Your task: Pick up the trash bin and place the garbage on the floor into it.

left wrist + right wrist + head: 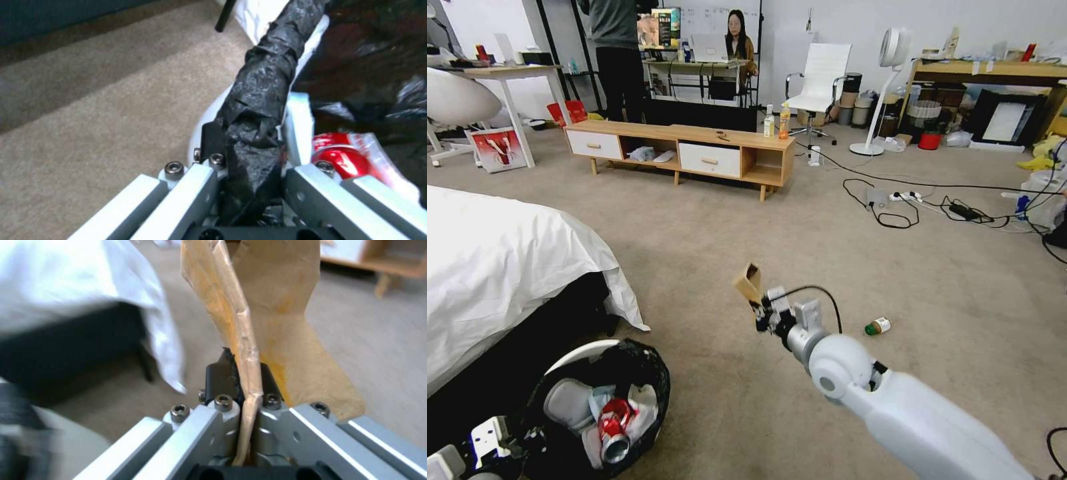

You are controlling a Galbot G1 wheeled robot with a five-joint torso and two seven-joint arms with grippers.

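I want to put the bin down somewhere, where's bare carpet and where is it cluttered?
Bare floor runs between the bed and the wooden cabinet, and just ahead of the trash bin. A green-capped bottle lies right of the right gripper. Cables crowd the far right.

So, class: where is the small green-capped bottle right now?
In the head view, the green-capped bottle lies on the carpet, on the robot's right, just beyond the right gripper holding torn cardboard.
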